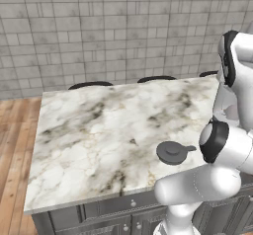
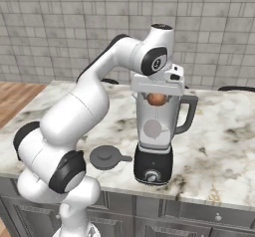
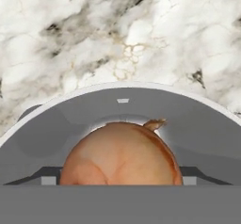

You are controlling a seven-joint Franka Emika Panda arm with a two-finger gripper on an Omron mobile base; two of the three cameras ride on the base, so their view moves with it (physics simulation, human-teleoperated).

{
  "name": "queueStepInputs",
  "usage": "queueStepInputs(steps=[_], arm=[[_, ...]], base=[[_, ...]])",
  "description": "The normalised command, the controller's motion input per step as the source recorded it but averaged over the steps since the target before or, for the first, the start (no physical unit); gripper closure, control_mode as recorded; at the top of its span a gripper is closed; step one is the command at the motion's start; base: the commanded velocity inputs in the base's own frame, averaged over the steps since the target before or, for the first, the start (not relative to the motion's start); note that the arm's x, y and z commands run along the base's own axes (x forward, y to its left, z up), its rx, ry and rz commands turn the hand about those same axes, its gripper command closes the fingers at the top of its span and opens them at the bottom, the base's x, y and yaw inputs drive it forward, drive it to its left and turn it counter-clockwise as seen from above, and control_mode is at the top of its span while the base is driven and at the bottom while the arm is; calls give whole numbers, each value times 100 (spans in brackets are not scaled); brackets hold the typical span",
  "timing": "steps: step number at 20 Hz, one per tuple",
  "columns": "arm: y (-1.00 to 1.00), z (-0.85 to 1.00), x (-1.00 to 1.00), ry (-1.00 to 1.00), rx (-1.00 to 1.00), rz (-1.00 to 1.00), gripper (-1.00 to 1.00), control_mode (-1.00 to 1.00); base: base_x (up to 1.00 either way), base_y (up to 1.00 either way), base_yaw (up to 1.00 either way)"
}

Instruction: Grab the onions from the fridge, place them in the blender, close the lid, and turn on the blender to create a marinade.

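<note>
Gripper [image 2: 157,97] atop blender [image 2: 155,136], onion [image 3: 121,155] between half-hidden fingertips

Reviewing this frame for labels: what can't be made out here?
- Claw jaws: in the right base view the hand and the blender rim cover them, so grip versus release on the onion is unclear.
- Claw fingertips in the hand view: the onion covers them.
- Jar bottom: hidden below the onion.
- Lid near edge, left base view: the arm covers it.
</note>
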Motion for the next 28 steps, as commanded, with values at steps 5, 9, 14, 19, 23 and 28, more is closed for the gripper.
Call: queueStepInputs(steps=[5,9,14,19,23,28], arm=[[-1,-49,6,0,-1,0,-100,-100],[-2,-7,0,0,0,0,-100,-100],[0,4,0,0,-2,0,-100,-100],[0,42,-11,-9,-7,0,-100,-100],[0,63,-44,-21,-9,0,-100,-100],[70,40,-97,-30,-13,1,-100,-100]], base=[[0,0,0],[0,0,0],[0,0,0],[0,0,0],[0,0,0],[0,0,0]])
